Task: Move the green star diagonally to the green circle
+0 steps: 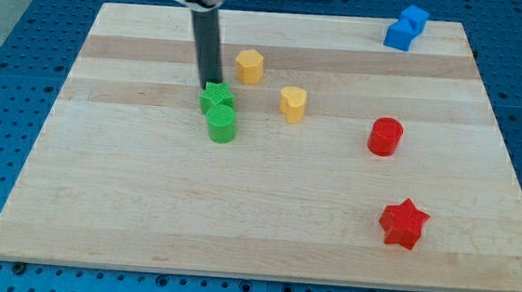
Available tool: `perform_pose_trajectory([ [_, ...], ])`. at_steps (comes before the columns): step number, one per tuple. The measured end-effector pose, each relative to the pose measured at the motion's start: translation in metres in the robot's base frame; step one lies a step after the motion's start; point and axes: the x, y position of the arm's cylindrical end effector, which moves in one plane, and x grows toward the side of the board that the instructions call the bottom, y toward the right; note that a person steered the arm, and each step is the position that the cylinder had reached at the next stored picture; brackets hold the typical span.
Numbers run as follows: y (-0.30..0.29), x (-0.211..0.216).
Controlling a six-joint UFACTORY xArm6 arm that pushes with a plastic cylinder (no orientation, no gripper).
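1. My tip [212,85] sits at the upper-left edge of the small green plastic star block [215,97], touching it or all but touching; the rod's end is partly masked by the star, so I cannot tell which.
2. The star lies just toward the view's bottom-right of my tip, and the green round cylinder block [222,123] is directly beyond it, pressed against the star's lower side.
3. I judge a push down and to the right runs tip, star and circle nearly in one line, so the star is already at the circle.
4. There is no hand on this rig, only the rod, so no open or closed state applies.
5. The pale wooden tabletop [126,201] and the blocks carry no readable writing or brand.
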Motion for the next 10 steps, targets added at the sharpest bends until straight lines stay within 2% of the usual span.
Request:
perform_pose_trajectory([
  [2,-0.068,0.0],
  [3,-0.081,0.007],
  [4,-0.065,0.035],
  [5,-0.034,0.045],
  [8,0.036,0.046],
  [10,0.04,0.021],
])
